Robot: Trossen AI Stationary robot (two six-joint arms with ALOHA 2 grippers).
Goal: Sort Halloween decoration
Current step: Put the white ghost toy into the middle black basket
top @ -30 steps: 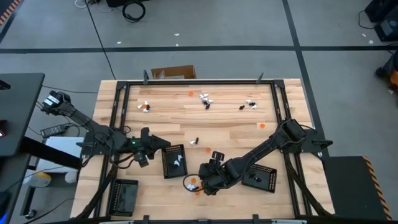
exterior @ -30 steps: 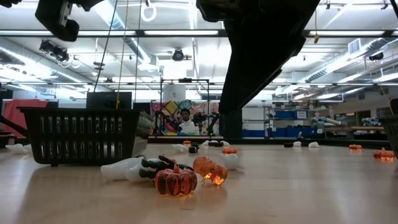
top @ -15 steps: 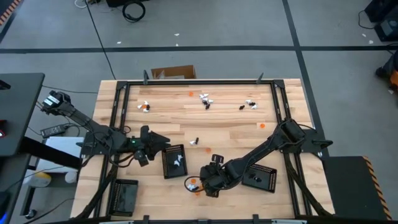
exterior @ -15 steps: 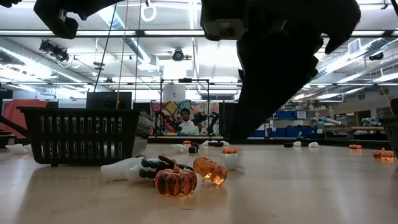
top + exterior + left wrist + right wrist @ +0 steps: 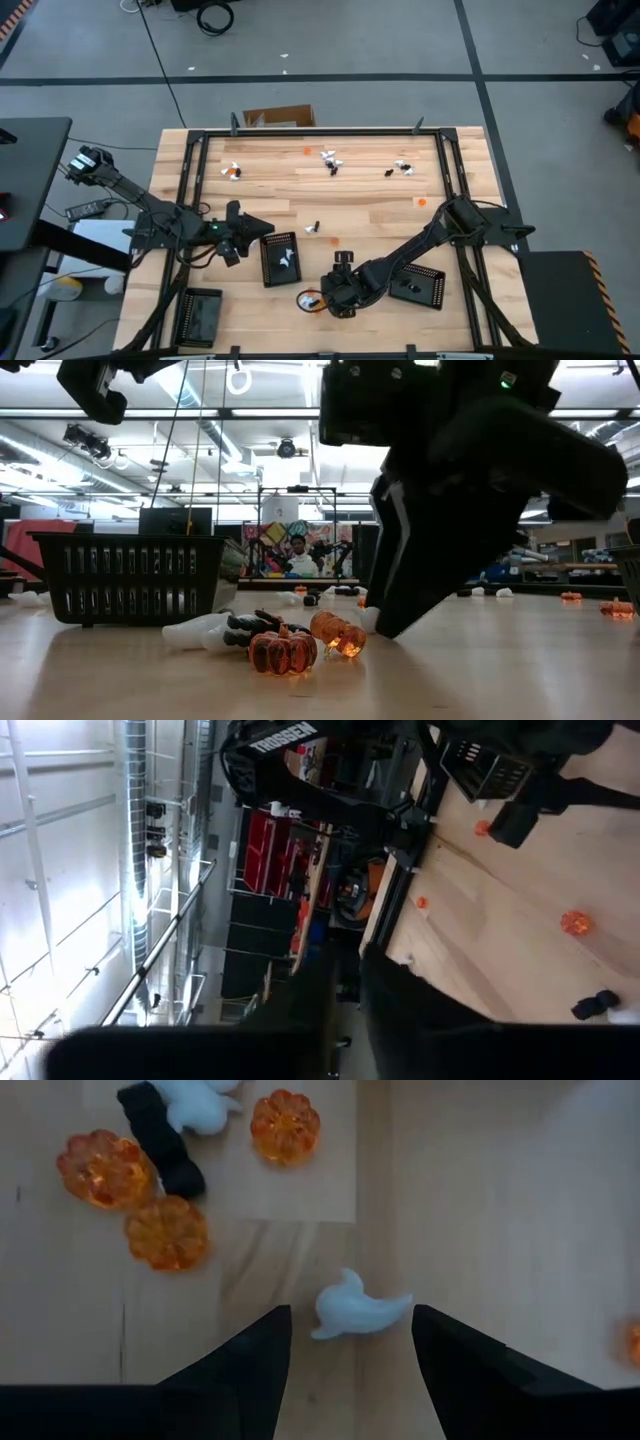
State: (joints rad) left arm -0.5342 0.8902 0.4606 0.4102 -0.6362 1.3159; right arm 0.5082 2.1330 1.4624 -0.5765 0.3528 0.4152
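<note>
The right gripper (image 5: 350, 1342), two dark fingers on a dark jointed arm, hangs low over the pale wooden table (image 5: 370, 195) with its fingers spread apart, holding nothing. A small white ghost-shaped toy (image 5: 356, 1306) lies on the wood between the fingertips, not touched by them. Just beyond the ghost lies a cluster of tiny Halloween pieces: three translucent orange pumpkins (image 5: 166, 1232), a black figure (image 5: 162, 1146) and another white piece partly cut off at the frame edge.

From above, the right gripper (image 5: 338, 292) sits between two black rectangular mesh trays. The middle black tray (image 5: 281, 259), just beside the gripper on its left-arm side, holds a couple of white pieces. The tray on the gripper's other side (image 5: 421, 286) lies partly under the right arm and has a dark piece in it; what kind cannot be made out. A third black tray (image 5: 201, 314) sits well apart near the table's left corner, and its contents cannot be told.

The left gripper (image 5: 232, 243) hovers just beside the middle black tray; its fingers are nearly together.

Farther from the gripper, more scattered white, black and orange pieces (image 5: 330, 160) lie toward the far edge of the table.
</note>
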